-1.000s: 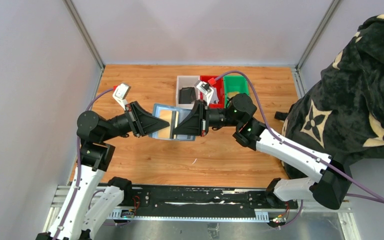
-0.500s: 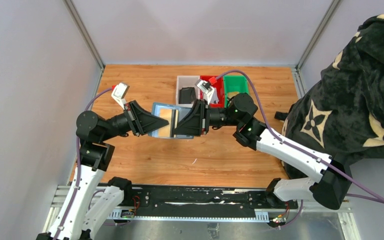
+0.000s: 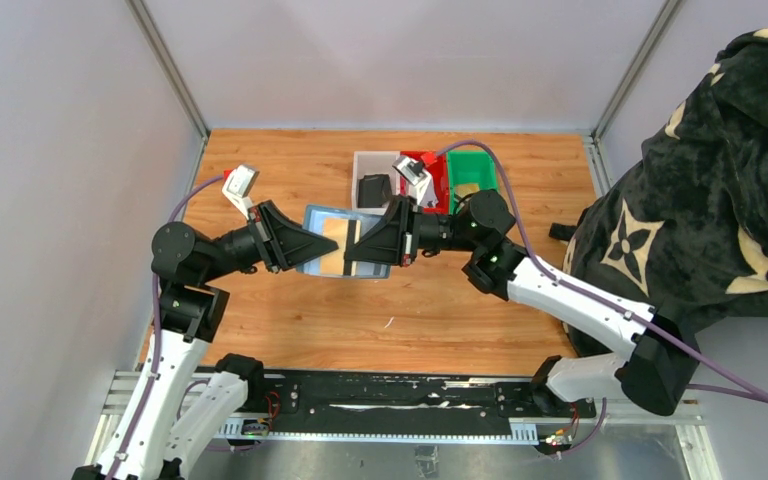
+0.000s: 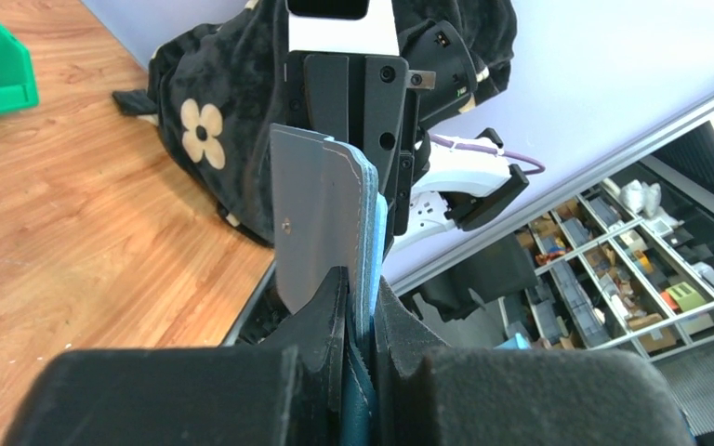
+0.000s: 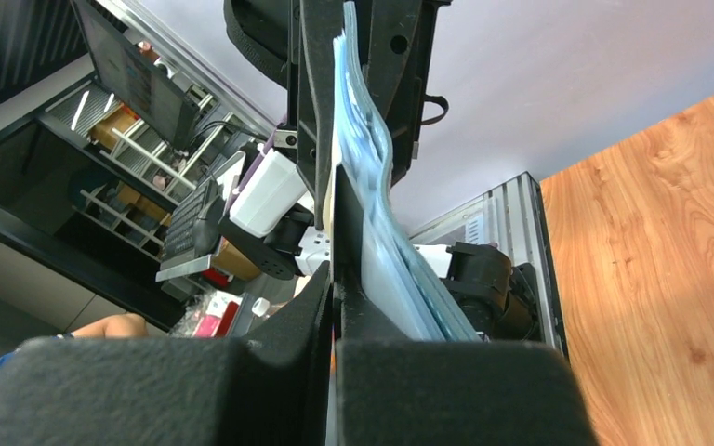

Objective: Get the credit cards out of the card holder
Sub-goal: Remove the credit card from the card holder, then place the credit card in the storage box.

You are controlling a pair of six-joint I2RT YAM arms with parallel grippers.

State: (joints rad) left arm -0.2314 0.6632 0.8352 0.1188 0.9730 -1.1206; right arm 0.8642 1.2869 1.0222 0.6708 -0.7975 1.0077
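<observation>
Fingers (image 5: 309, 307) of the right gripper (image 5: 334, 232) just reopened, slid left and nipped shut on what looks like a card (image 5: 327, 200). The left gripper (image 4: 358, 288) clamps the holder (image 4: 316, 214) mid-air, centre. A pull seems next.

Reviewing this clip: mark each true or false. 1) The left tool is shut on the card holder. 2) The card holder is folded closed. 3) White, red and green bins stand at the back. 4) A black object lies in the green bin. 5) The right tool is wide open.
1) True: the left tool clamps an edge of the card holder.
2) False: it is spread open.
3) True: white bin, red bin, green bin.
4) False: the black object lies in the white bin.
5) False: the right tool is shut.
</observation>
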